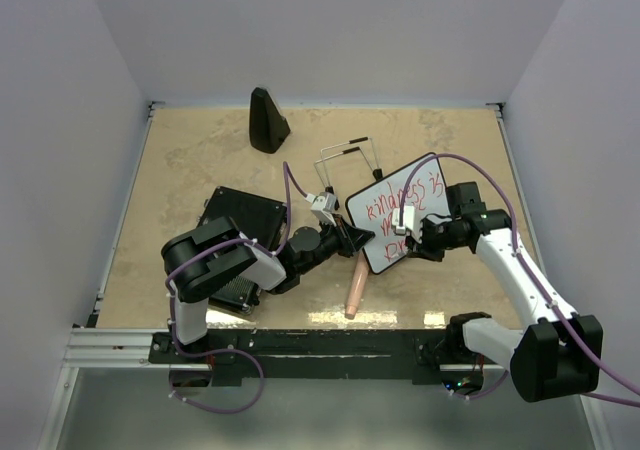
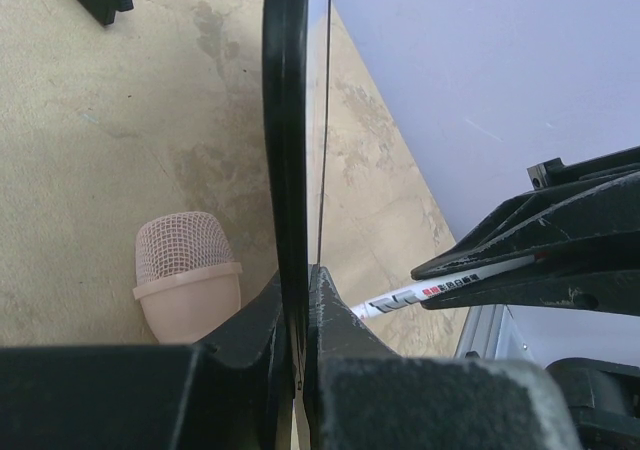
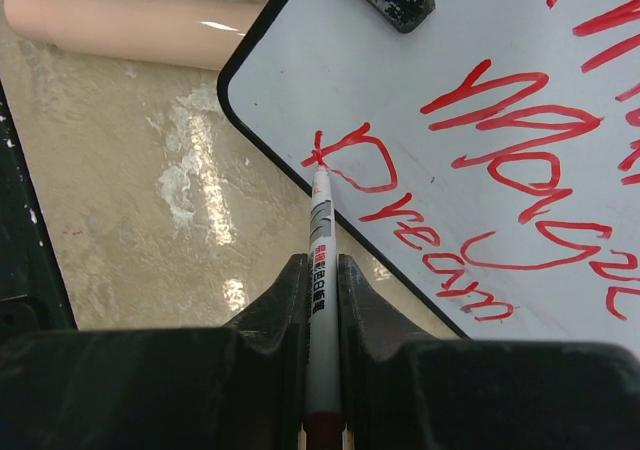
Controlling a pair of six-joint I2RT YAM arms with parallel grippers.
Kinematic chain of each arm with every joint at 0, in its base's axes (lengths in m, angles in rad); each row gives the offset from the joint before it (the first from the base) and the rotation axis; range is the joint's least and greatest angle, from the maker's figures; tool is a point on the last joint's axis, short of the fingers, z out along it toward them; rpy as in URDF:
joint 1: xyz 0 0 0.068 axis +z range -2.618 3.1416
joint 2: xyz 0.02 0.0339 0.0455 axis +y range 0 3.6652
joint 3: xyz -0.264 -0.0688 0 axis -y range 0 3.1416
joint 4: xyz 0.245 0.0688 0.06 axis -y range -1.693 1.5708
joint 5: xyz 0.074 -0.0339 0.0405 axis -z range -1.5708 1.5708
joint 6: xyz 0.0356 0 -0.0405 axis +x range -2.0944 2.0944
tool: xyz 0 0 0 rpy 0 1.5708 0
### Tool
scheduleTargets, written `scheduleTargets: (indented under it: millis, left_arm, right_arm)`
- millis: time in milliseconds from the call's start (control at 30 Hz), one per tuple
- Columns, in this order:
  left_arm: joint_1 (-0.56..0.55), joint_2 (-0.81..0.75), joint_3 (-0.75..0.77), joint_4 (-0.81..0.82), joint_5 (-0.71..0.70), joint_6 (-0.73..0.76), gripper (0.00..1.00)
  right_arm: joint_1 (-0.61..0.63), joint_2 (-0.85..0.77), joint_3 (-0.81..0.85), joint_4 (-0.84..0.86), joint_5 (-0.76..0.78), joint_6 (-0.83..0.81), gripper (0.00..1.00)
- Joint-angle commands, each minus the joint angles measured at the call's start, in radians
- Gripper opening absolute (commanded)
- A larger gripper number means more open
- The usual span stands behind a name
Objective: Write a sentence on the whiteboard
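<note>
The whiteboard [image 1: 395,210] lies tilted at mid-table, covered with red handwriting, its wire stand legs [image 1: 350,154] sticking out behind it. My left gripper [image 1: 352,238] is shut on the board's near left edge; in the left wrist view the black frame [image 2: 285,120] runs edge-on between the jaws of that gripper [image 2: 300,275]. My right gripper [image 3: 322,265] is shut on a white marker [image 3: 320,230] with a red end. The marker's tip touches the whiteboard [image 3: 480,60] at a red stroke near its lower corner. The marker [image 2: 400,297] also shows in the left wrist view.
A pink microphone [image 1: 355,290] lies on the table just in front of the board, its mesh head [image 2: 185,260] close to my left gripper. A black ribbed case [image 1: 245,210] sits under the left arm. A dark cone-shaped object [image 1: 267,120] stands at the back.
</note>
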Motion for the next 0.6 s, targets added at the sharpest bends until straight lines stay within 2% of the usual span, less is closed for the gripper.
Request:
scheduleTargets:
  millis: [0, 567]
  left_arm:
    - [-0.006, -0.017, 0.008, 0.085, 0.018, 0.017, 0.00]
    - [-0.004, -0.019, -0.001, 0.090, 0.017, 0.017, 0.00]
  right_arm:
    - [0.004, 0.013, -0.011, 0.066, 0.042, 0.042, 0.00]
    - [0.004, -0.039, -0.012, 0.194, 0.101, 0.176, 0.00]
